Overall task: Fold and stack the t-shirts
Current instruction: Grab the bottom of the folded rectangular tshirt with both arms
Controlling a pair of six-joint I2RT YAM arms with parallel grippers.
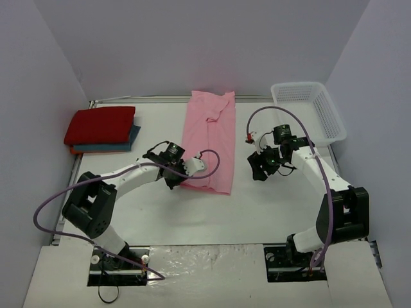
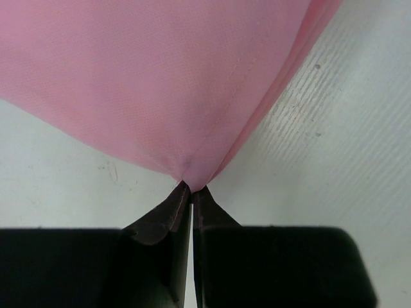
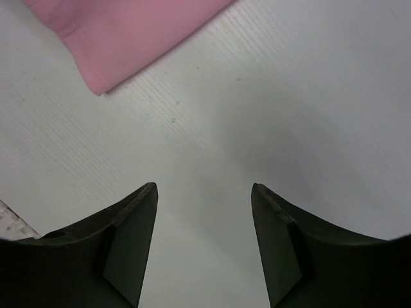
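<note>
A white plastic mesh basket [image 1: 331, 119], rectangular with slightly flared walls, sits upright in the far right corner of the flat white table [image 1: 257, 212], its long side close beside the right-hand wall [image 1: 379, 77]. Seen close up, the tabletop shows faint parallel streaks and a few small dark specks. A plain pale lavender-grey back wall [image 1: 205, 45] and matching side walls enclose the table. A thin metal rail [image 1: 148, 99] runs along its far edge, and a crinkled white sheet [image 1: 205, 256] lies along the near edge
</note>
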